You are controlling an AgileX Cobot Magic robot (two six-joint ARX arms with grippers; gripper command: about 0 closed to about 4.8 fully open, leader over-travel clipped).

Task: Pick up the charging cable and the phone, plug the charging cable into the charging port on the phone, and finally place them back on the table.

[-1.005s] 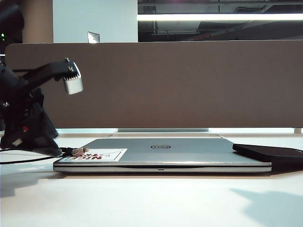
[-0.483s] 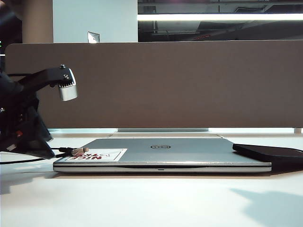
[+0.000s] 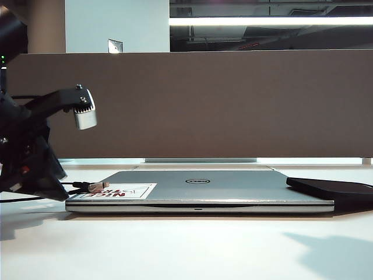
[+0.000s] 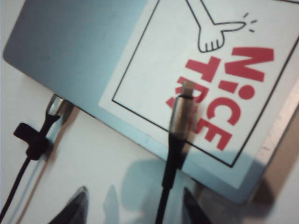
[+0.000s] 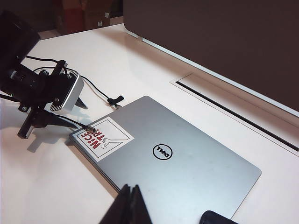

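The charging cable's silvery-beige plug (image 4: 184,111) lies on the red-and-white sticker at the corner of the laptop (image 3: 221,185). Its thin black cord runs back between the fingertips (image 4: 78,206) of my left gripper (image 4: 135,210), which stands open low over the table (image 3: 186,245); neither finger touches the cord. In the exterior view that gripper (image 3: 61,189) sits just left of the plug (image 3: 97,187). The phone (image 3: 330,188) lies flat by the laptop's right end. My right gripper (image 5: 132,192) hangs shut above the laptop lid, holding nothing, with the phone's corner (image 5: 217,218) nearby.
A second thin black cable (image 4: 28,154) with a tie wrap runs to the laptop's side edge. The silver Dell laptop (image 5: 168,158) fills the table's middle. A grey-brown partition (image 3: 233,105) walls off the back. The left arm's wrist camera (image 3: 85,114) juts out above the laptop's left corner.
My left arm has sunk a little and shifted slightly left in the exterior view. The plug, laptop and phone have not moved.
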